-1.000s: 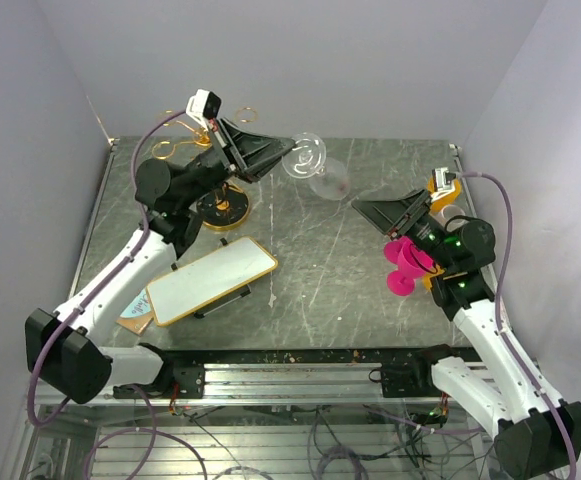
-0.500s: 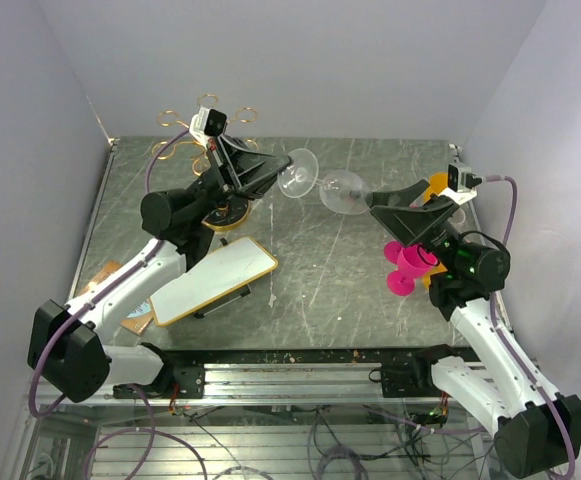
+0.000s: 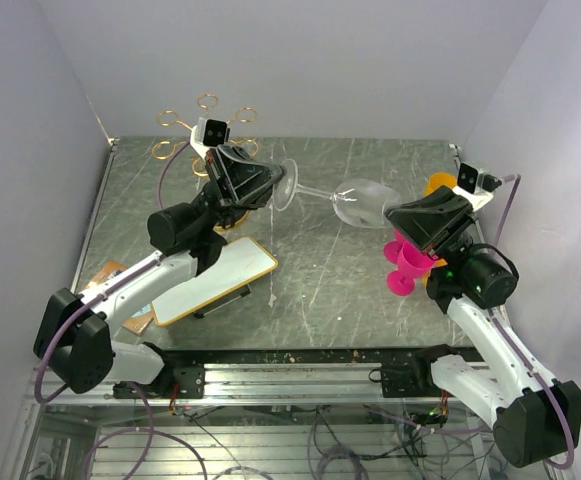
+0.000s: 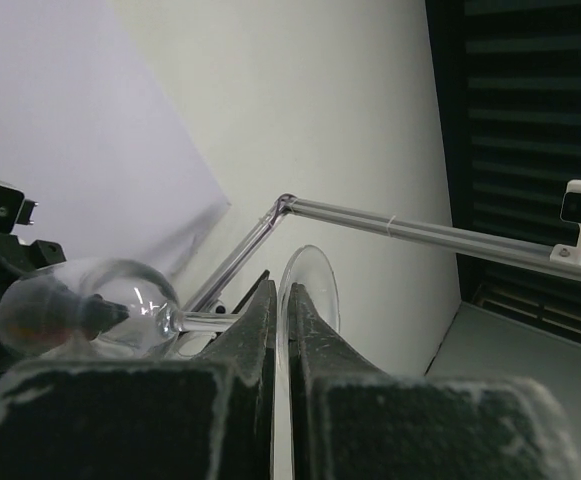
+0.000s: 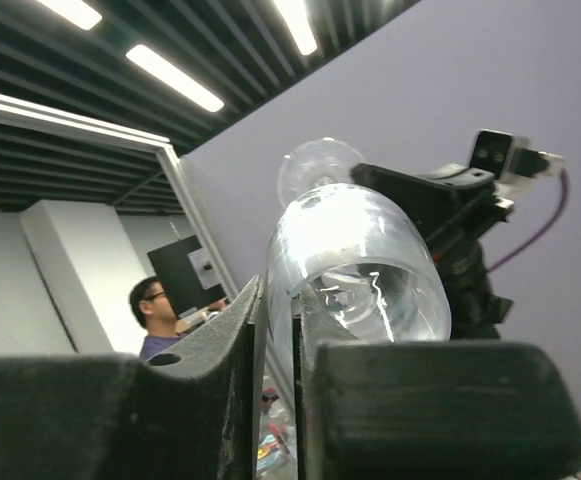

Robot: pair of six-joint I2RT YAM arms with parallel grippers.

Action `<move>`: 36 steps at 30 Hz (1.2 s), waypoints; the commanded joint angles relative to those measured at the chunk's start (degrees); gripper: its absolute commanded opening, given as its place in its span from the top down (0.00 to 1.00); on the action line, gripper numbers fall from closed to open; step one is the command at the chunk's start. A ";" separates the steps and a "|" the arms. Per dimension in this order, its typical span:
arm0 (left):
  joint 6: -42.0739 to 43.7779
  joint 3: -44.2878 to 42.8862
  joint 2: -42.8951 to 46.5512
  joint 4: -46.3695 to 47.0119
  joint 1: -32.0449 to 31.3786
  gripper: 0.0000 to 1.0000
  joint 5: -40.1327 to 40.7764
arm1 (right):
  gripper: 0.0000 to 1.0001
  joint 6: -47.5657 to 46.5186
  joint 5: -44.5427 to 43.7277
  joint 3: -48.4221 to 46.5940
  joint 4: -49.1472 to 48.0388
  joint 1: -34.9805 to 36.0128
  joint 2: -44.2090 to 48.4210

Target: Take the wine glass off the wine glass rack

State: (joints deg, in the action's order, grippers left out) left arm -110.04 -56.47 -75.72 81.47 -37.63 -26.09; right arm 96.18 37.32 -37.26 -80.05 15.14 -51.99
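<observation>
- The glass [image 3: 362,203] is hanging sideways in the air between my two claws, off the rack, with its foot toward my left claw and its bowl toward my right.
- My left claw [image 3: 276,186] is pinching the thin edge of the foot, jaws almost pressed together on it.
- My right claw [image 3: 391,213] is nipping the bowl's rim, one finger sitting inside the mouth and the other outside.
- The rack [image 3: 169,118] is standing just behind my left claw, apart from the glass, its gold loops showing past my wrist camera.
- A pink cup [image 3: 406,266] is sitting close below my right claw, and an orange thing [image 3: 438,184] is showing just past it.
- A white board [image 3: 213,281] is lying beneath my left arm.
</observation>
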 commanded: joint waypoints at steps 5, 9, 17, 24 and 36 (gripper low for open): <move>3.19 1.51 -1.68 4.91 -1.56 0.91 -0.10 | 1.00 9.10 -3.27 -3.00 -13.78 0.34 -0.96; 7.09 2.81 0.44 0.54 -1.73 0.71 -0.10 | 1.00 9.65 -4.75 -3.39 -13.83 0.35 -0.17; 12.23 6.87 4.55 -5.51 -1.68 0.01 0.15 | 1.00 2.02 -8.51 -1.94 0.93 0.34 7.28; 20.14 12.05 12.21 -17.41 -1.73 0.00 1.73 | 1.00 -12.04 -12.80 -3.54 31.69 0.34 15.88; 32.89 16.49 25.53 -43.85 -1.74 0.01 9.09 | 1.00 -34.14 -22.79 -17.00 81.62 0.33 16.25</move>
State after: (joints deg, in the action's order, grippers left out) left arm -82.32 -41.23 -52.88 46.17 -39.11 -20.91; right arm 69.38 18.68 -50.59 -14.74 15.22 -33.91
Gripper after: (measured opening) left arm 0.992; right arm 0.034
